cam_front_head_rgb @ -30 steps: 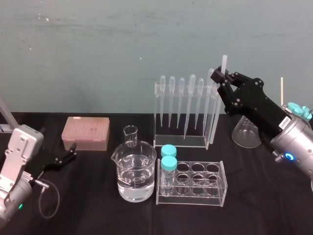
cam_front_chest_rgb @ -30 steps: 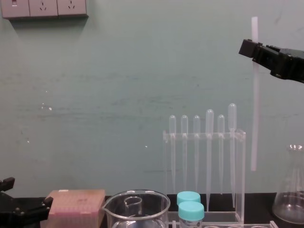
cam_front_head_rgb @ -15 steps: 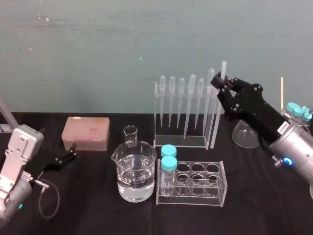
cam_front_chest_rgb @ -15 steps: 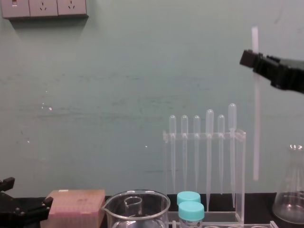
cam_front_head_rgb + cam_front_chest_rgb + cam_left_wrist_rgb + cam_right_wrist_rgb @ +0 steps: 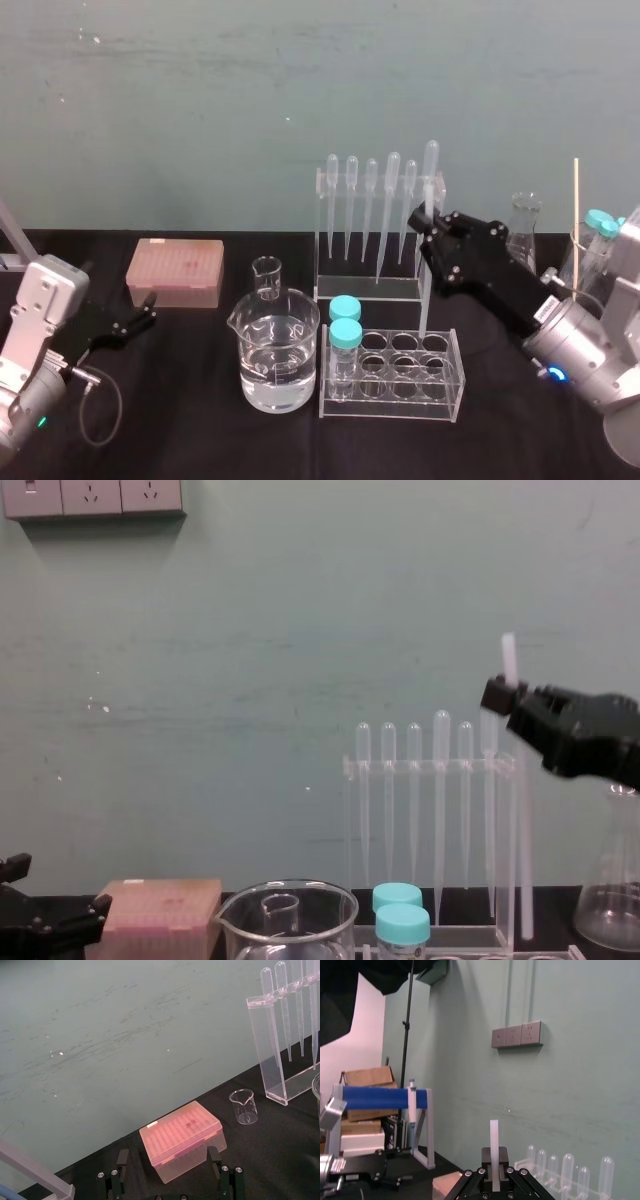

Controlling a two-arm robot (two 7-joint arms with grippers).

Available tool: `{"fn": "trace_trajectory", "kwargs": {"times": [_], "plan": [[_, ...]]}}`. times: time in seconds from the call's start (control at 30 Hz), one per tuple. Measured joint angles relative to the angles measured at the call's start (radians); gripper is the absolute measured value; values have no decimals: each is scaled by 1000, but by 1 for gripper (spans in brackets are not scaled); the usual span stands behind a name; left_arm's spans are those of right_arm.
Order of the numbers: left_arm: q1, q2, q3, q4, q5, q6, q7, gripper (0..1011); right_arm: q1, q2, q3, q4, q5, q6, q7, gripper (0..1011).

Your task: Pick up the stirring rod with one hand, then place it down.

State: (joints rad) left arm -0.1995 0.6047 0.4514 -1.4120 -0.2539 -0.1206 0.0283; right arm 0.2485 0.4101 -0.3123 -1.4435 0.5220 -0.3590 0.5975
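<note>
Right gripper (image 5: 428, 222): black, blocky jaws pinched on the upper part of the rod; a short stub is seen above the jaws (clearest from the right wrist).
Rod: long, thin, milky-white translucent stirring rod (image 5: 425, 300), held near upright in front of the right end of the clear acrylic pipette stand (image 5: 330, 285).
Rod tip: lowered to the back row of the clear plastic tube rack (image 5: 390, 408); contact with rack or table cannot be told.
Change: a second ago the rod was carried high, its lower end above the stand's base. Since then gripper and rod have been brought almost straight down.
Meaning: pick-up judged done, set-down under way, release not yet made.
Risk: the tip could be caught on a rack hole or the stand edge (a slow descent is advised).
Left gripper (image 5: 170, 1180): parked low at the left, fingers spread, nothing held.
</note>
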Motion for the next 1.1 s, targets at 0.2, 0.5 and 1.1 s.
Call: {"fn": "trace_trajectory", "kwargs": {"times": [0.2, 0.5, 1.1], "plan": [[0, 0, 0, 0, 0, 0, 0, 1000, 18, -26, -12, 67, -32, -26, 14, 69], [0, 0, 0, 0, 0, 0, 0, 1000, 53, -62, -16, 145, -38, -46, 33, 69], [0, 0, 0, 0, 0, 0, 0, 1000, 83, -94, -31, 233, -59, -47, 50, 69]]}}
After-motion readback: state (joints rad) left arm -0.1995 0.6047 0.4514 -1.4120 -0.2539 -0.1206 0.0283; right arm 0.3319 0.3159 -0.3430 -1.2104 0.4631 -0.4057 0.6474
